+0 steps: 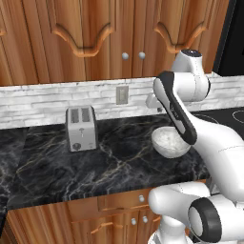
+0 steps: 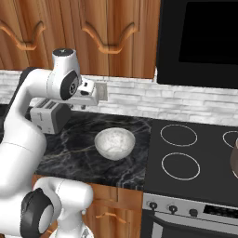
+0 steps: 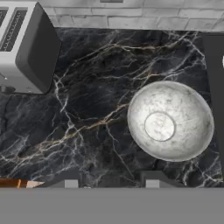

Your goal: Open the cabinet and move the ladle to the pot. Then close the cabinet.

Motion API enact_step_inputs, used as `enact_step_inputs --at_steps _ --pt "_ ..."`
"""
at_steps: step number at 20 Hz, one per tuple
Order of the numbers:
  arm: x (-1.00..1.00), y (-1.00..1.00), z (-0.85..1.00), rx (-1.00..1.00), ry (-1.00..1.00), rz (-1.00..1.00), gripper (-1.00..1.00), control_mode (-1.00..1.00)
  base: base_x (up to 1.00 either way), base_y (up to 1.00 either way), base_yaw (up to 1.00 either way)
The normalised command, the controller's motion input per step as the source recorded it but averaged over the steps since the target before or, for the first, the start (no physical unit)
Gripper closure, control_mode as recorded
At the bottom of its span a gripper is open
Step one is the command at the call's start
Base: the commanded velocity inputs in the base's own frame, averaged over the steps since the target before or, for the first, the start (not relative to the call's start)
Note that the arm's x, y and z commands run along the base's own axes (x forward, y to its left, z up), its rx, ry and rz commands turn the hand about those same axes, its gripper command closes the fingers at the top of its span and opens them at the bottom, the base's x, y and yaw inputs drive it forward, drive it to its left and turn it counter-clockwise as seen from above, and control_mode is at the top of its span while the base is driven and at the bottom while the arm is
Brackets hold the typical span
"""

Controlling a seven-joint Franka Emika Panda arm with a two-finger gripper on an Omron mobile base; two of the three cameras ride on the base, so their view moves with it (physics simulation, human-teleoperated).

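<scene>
**Doors shut, arm raised over a marble counter**

The cabinet spans the top of both base views: reddish-brown wood with a vertical grain, tall doors with curved raised-panel trim, both shut, and two small round silver knobs side by side where the doors meet. Below it runs a backsplash of pale, rough-cut stone strips, with a beige wall outlet set into it.

The counter is glossy black marble laced with thin white and gold veins. To its right lies a flat black cooktop with white ring markings, and above that a dark, smooth appliance front. At the far right edge of the right base view, a rounded grey-brown sliver sits on the cooktop; it is likely the pot, though too little shows to be sure.

The white, smooth-shelled arm bends up in front of the backsplash. The gripper looks down on the counter, its two blocky dark fingertips standing apart with nothing between them.

A boxy brushed-metal toaster with two top slots stands near the backsplash. Well apart from it, nearer the cooktop, rests a round white speckled bowl, shallow and smooth, with a flat circular base visible inside.
</scene>
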Motion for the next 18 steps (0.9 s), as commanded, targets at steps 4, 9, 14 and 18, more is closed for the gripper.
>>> enact_step_inputs --at_steps 4,9,14,18 --pt "0.05 0.07 0.0 0.0 -0.02 -0.01 -1.0 -1.0 0.0 0.0 0.0" --pt "0.0 0.24 0.0 0.0 -0.23 -0.08 -1.0 -1.0 0.0 0.0 0.0" --pt "0.0 0.19 0.02 0.0 -0.22 -0.09 -1.0 -1.0 0.0 0.0 0.0" --pt "0.0 0.08 0.14 0.02 -0.17 -0.07 -1.0 -1.0 0.0 0.0 0.0"
